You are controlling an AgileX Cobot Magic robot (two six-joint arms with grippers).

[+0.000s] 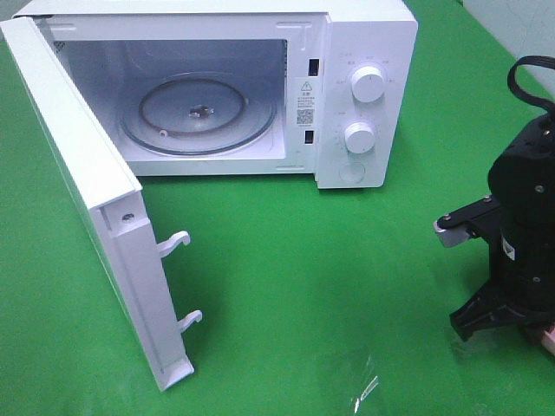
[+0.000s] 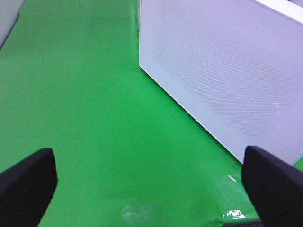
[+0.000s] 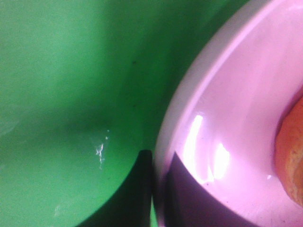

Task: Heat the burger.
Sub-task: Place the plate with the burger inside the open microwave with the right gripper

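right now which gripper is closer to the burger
Right. The right gripper is shut on the rim of the pink plate that holds the burger; the left gripper is open beside the microwave door, burger nowhere in its view.

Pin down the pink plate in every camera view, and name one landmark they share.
Exterior high: the pink plate shows only as a sliver at the right edge, low down.
Left wrist: not in it.
Right wrist: the pink plate fills about half the picture, its rim pinched by the right gripper.
Shared landmark: the green table cover.
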